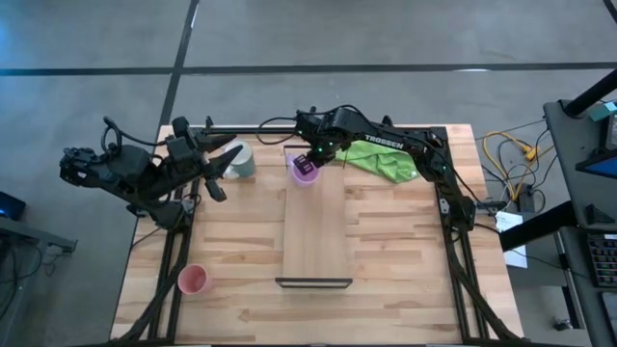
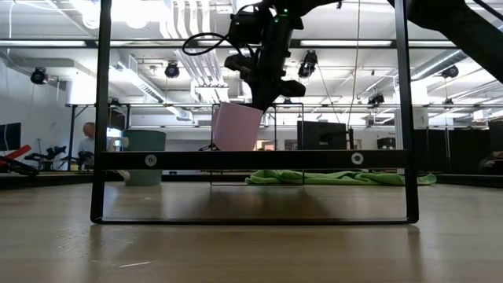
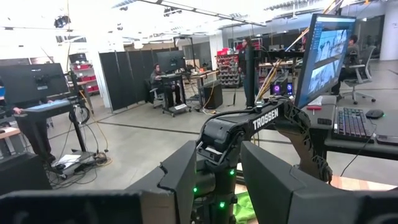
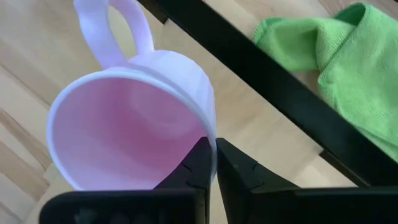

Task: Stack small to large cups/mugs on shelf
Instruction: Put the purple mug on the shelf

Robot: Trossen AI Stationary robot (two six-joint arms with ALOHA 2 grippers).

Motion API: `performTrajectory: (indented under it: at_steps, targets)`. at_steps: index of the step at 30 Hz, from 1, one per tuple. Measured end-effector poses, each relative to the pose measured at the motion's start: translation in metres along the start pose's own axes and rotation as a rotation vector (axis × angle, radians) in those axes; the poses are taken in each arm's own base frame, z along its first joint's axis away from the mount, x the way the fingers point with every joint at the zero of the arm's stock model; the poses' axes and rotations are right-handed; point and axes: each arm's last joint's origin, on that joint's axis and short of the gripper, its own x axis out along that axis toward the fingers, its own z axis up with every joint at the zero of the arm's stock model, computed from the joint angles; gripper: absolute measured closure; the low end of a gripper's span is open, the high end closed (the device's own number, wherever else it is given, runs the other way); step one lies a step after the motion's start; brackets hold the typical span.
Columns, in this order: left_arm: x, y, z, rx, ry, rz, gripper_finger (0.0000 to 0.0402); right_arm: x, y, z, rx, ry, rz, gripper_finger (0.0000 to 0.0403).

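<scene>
Mug point(image 1: 306, 171) over shelf point(image 1: 315, 231) (far end)

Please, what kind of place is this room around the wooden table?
Probably a robotics lab or open workshop: a desk with a large computer monitor and keyboard, black partition panels, people seated at workbenches, and ceiling ducts.

- Lilac mug point(image 4: 134, 118) hangs tilted above the light-wood shelf's point(image 1: 316, 236) far end.
- White-grey mug point(image 1: 240, 160) stands left of it.
- Salmon-pink cup point(image 1: 194, 280) sits near-left.
</scene>
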Motion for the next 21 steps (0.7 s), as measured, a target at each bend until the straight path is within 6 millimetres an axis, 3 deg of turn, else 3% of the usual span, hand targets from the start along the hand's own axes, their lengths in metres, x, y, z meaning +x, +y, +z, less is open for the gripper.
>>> performTrajectory:
  at_steps: [11,21]
  targets:
    - [0.000,0.000,0.000,-0.001,0.000,0.000,0.0288,0.000,-0.001,-0.008,-0.002,0.066,-0.031,0.0387]
    - [0.000,0.000,0.000,-0.001,0.000,0.000,0.0288,0.000,0.010,-0.021,-0.288,0.129,-0.020,0.0387]
